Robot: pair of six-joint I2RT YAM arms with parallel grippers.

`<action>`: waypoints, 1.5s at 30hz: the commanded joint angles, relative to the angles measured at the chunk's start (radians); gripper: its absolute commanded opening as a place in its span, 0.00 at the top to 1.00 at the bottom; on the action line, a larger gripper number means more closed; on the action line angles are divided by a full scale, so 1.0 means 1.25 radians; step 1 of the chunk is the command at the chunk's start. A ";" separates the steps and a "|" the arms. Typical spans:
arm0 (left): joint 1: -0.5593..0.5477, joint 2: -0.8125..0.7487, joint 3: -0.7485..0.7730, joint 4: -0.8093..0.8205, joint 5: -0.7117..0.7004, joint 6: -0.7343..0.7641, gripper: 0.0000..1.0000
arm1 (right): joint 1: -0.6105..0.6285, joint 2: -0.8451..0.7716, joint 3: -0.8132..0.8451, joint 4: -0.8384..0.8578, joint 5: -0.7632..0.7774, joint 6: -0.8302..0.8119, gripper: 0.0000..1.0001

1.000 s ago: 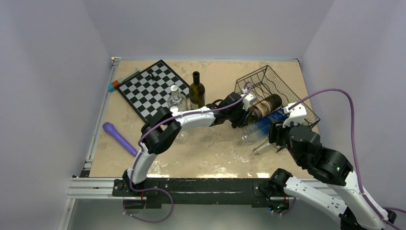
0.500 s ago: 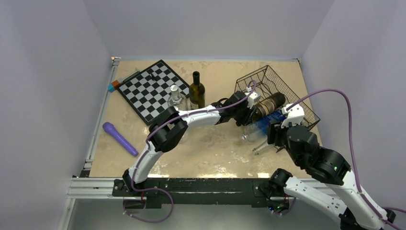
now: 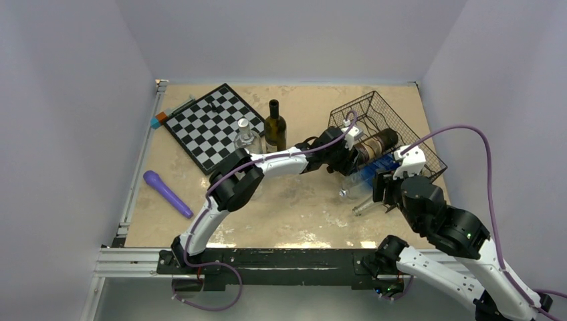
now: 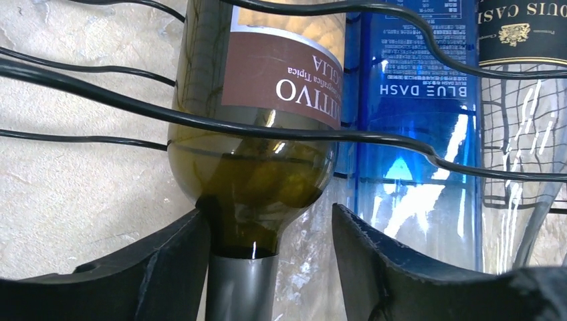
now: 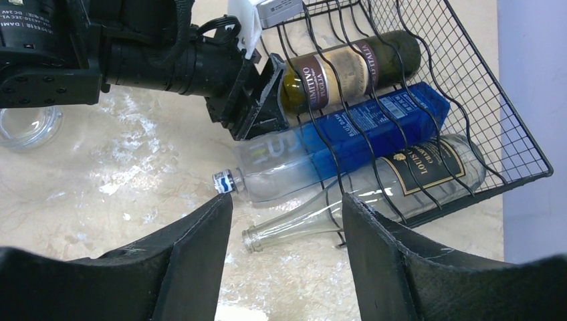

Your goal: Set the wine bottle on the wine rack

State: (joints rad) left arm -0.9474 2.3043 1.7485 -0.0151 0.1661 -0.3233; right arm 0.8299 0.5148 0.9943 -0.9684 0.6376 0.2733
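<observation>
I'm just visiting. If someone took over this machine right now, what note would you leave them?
Left gripper: open, jaws either side of the neck of the dark green glass wine bottle with brown label.
Right gripper: open, empty.
That bottle lies in the black wire wine rack, beside a blue bottle.
Left to do: back the left gripper out, then likely go on to the upright dark wine bottle by the chessboard.

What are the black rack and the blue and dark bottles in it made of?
Wine rack: likely black-coated metal wire, thin bent rods and grid. Blue bottle: see-through, glossy, glass or plastic, cannot tell which. Dark wine bottle: olive glass by its shine, with a brown paper-looking label.
</observation>
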 commanded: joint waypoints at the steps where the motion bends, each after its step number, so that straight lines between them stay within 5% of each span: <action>1: -0.013 -0.005 0.024 0.124 0.031 -0.003 0.30 | -0.002 0.000 0.025 0.008 0.009 0.020 0.35; 4: -0.013 -0.010 0.020 0.120 0.029 -0.002 0.27 | -0.002 0.000 0.035 0.005 0.009 0.018 0.34; 6: -0.013 -0.019 0.012 0.122 0.028 -0.001 0.07 | -0.002 0.002 0.044 0.001 0.011 0.018 0.34; 8: -0.013 -0.040 -0.004 0.127 0.027 0.000 0.01 | -0.002 0.003 0.052 -0.004 0.016 0.018 0.33; 30: -0.013 -0.313 -0.186 0.172 -0.118 0.026 0.01 | -0.001 0.044 0.134 -0.019 -0.007 0.029 0.26; 45: 0.030 -0.700 -0.207 -0.255 -0.384 0.157 0.01 | -0.002 0.126 0.177 0.183 -0.224 -0.049 0.19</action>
State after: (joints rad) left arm -0.9478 1.5330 1.4986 -0.1661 -0.2253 -0.1501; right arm 0.8299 0.6285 1.1927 -0.8841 0.4854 0.2508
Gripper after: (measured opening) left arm 0.993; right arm 0.808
